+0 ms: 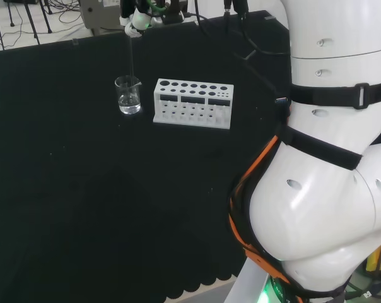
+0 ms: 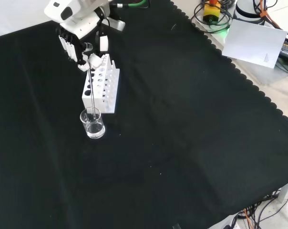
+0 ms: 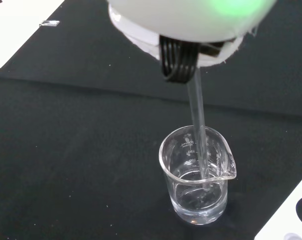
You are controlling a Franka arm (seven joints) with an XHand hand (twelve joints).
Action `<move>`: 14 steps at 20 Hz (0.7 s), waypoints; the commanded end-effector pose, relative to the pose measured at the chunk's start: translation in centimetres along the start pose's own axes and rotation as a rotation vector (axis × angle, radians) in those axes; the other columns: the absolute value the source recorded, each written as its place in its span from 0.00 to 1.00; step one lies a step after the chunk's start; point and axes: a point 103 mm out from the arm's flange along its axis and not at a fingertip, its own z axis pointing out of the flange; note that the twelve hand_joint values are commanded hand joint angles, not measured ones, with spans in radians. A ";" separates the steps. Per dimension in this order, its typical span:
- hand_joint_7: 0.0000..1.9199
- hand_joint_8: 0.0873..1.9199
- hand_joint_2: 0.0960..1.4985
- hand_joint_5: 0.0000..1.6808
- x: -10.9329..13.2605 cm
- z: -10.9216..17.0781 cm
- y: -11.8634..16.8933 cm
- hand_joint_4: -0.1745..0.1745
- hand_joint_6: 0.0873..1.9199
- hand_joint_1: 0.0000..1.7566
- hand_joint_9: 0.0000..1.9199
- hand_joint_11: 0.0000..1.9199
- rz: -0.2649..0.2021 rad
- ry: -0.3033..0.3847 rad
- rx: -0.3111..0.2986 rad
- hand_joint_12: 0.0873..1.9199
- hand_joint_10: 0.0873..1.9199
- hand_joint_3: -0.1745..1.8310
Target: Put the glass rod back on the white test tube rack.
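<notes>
A thin glass rod [image 2: 90, 88] hangs nearly upright, and its lower end stands inside a small clear beaker [image 2: 92, 123] that holds some clear liquid. The hand [image 2: 79, 36] is above the beaker, its fingers curled on the rod's top end. In the head view the rod [image 1: 132, 57] runs down from the hand [image 1: 140, 16] into the beaker [image 1: 128, 95]. The white test tube rack [image 1: 193, 103] stands just right of the beaker there. In the front view the rack [image 2: 106, 83] lies directly behind the beaker. The wrist view shows the rod [image 3: 198, 130] dipping into the beaker [image 3: 198, 175].
Black cloth [image 2: 182, 143] covers the bench around the two pieces. In the head view the arm's white links [image 1: 329, 158] stand at the right. A white sheet [image 2: 256, 40] and cables lie off the cloth at the front view's upper right.
</notes>
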 end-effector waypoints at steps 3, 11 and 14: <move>0.70 0.43 0.33 0.80 -0.1 0.0 -0.1 0.00 0.13 0.76 0.96 0.75 0.002 0.009 -0.010 0.49 0.36 0.49; 0.70 0.43 0.33 0.80 -0.4 -1.2 -0.8 0.00 0.13 0.76 0.96 0.75 0.020 0.028 -0.041 0.49 0.36 0.49; 0.70 0.43 0.33 0.80 -0.2 -1.9 -1.2 0.00 0.13 0.76 0.96 0.75 0.022 0.029 -0.052 0.49 0.36 0.49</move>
